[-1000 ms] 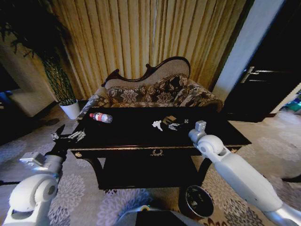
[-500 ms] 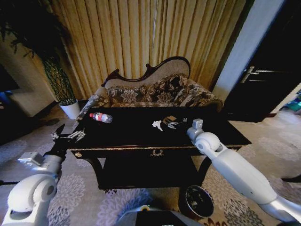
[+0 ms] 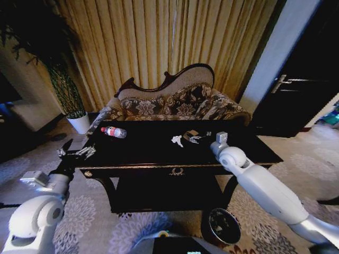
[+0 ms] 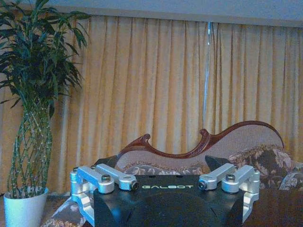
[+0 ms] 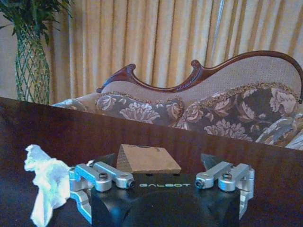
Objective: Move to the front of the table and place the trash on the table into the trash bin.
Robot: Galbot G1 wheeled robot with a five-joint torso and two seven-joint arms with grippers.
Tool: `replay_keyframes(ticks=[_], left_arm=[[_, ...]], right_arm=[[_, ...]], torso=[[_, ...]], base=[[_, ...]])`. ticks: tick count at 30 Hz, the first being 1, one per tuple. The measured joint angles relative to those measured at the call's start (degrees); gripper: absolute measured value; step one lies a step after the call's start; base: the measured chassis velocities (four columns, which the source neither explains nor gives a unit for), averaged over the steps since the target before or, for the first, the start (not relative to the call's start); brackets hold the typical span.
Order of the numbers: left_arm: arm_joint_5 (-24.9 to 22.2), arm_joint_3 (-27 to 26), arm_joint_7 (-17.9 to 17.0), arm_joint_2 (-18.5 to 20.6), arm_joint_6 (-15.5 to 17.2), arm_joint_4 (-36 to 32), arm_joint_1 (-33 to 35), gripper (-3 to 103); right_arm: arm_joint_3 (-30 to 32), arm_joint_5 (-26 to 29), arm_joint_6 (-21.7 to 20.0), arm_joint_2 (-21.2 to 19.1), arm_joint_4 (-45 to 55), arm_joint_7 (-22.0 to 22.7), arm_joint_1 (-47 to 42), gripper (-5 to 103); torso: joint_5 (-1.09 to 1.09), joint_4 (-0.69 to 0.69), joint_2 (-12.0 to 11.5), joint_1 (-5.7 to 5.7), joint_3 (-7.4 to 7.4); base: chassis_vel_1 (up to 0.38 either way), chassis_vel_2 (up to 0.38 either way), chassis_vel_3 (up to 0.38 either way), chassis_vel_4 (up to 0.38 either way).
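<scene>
Dark wood forms the surface [image 3: 159,153] at frame centre, with the bottle [image 3: 114,132] lying left of centre. White scraps [image 3: 177,140] and a brown piece [image 3: 190,134] sit right of centre. Compared with a second ago, the right end effector [image 3: 198,138] has pushed farther in, now spread wide with the brown piece [image 5: 147,160] between its fingers and a white scrap [image 5: 45,182] just beside. The left end effector [image 3: 74,153] stays wide at the surface's left edge. The bin [image 3: 224,226] stands at lower right.
</scene>
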Motion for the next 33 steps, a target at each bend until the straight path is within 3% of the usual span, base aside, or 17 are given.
replay_keyframes(ticks=[2,6,8,13,23,26,33], left_arm=[[-0.1,-0.1,0.0,0.0,-0.1,0.1,0.0,100],[-0.7,-0.3,0.1,0.1,-0.2,0.2,0.1,100],[-0.8,-0.3,0.1,0.1,-0.2,0.2,0.1,100],[-1.0,-0.3,0.1,0.2,-0.4,0.0,0.0,100],[-1.1,-0.2,0.2,0.1,-0.7,0.0,0.2,100],[-1.1,-0.2,0.2,0.2,-0.7,0.0,0.1,100],[-1.1,0.0,0.2,0.3,-0.8,-0.1,0.0,100]], right_arm=[[0.0,0.0,0.1,0.0,-0.1,0.0,0.0,97],[0.3,-0.5,0.4,0.0,0.0,0.2,-0.4,76],[0.4,-0.6,0.4,-0.1,0.1,0.3,-0.6,76],[1.2,-0.7,0.6,-0.3,0.5,0.4,-1.3,54],[3.5,-0.8,1.5,-1.1,1.4,0.4,-3.5,22],[4.5,-0.9,1.7,-1.0,1.8,0.4,-4.8,6],[6.4,-0.9,1.8,-0.9,2.7,0.4,-6.3,0]], torso=[[0.00,0.00,0.0,0.00,0.00],[0.00,0.00,0.0,0.00,0.00],[0.00,0.00,0.0,0.00,0.00],[0.00,0.00,0.0,0.00,0.00],[0.00,0.00,0.0,-0.01,0.00],[0.00,0.00,0.0,0.00,0.00],[0.00,0.00,0.0,-0.01,-0.01]], base=[[0.000,0.000,0.000,0.000],[0.000,0.000,0.000,0.000],[0.000,0.000,0.000,0.000],[0.000,0.000,0.000,0.000],[0.000,0.000,0.000,0.000],[0.000,0.000,0.000,0.000],[0.000,0.000,0.000,0.000]])
